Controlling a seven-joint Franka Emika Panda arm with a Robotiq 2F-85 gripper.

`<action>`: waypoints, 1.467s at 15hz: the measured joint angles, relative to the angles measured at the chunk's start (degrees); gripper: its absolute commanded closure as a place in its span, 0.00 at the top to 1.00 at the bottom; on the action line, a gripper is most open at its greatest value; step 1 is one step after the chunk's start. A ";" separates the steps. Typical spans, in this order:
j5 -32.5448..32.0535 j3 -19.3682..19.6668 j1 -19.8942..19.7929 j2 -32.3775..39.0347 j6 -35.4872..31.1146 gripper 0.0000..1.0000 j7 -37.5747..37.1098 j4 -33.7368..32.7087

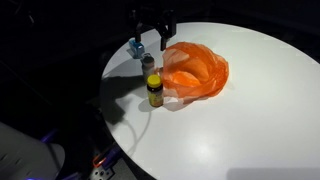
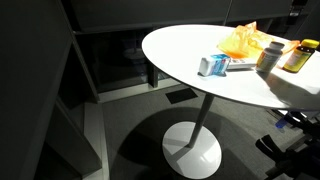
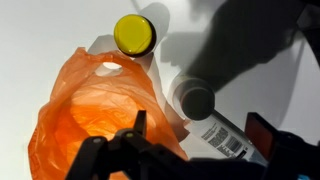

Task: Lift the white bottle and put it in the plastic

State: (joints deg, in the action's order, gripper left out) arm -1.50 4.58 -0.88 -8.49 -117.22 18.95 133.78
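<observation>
A white bottle with a grey cap (image 3: 195,98) stands upright on the round white table (image 1: 250,110), right beside the orange plastic bag (image 3: 85,125). It also shows in both exterior views (image 1: 148,63) (image 2: 270,53). The bag (image 1: 195,70) (image 2: 240,40) lies crumpled with its mouth facing up. My gripper (image 3: 203,135) hangs above the table, open and empty, one finger over the bag's edge and the other beyond the bottle. In an exterior view it (image 1: 155,28) is above the table's far edge.
A yellow-capped bottle (image 3: 134,34) (image 1: 154,88) (image 2: 298,55) stands next to the bag. A white and blue box with a barcode (image 3: 228,138) (image 1: 136,46) (image 2: 212,65) lies flat beside the white bottle, under my gripper. The surroundings are dark.
</observation>
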 measured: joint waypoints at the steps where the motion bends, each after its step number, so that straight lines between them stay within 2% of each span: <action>1: 0.00 -0.23 0.02 0.42 -1.73 1.00 0.00 0.87; 5: 0.00 -1.22 0.17 2.18 -7.67 1.00 0.00 4.04; 6: 0.00 -1.49 0.19 2.61 -8.84 0.78 0.00 4.66; 7: 0.00 -1.74 0.23 3.06 -9.77 0.74 0.00 5.13; 11: 0.00 -2.46 0.45 4.69 -11.81 0.40 0.00 6.02; 14: -0.01 -2.78 0.45 4.66 -11.99 0.19 -0.04 5.80; 18: 0.00 -2.72 0.40 2.62 -11.06 0.19 -0.11 5.78; 22: 0.00 -1.92 -0.28 -2.32 -7.11 0.19 -0.52 5.26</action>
State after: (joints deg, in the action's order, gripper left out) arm -1.51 2.65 -1.16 -10.81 -124.34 18.43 139.05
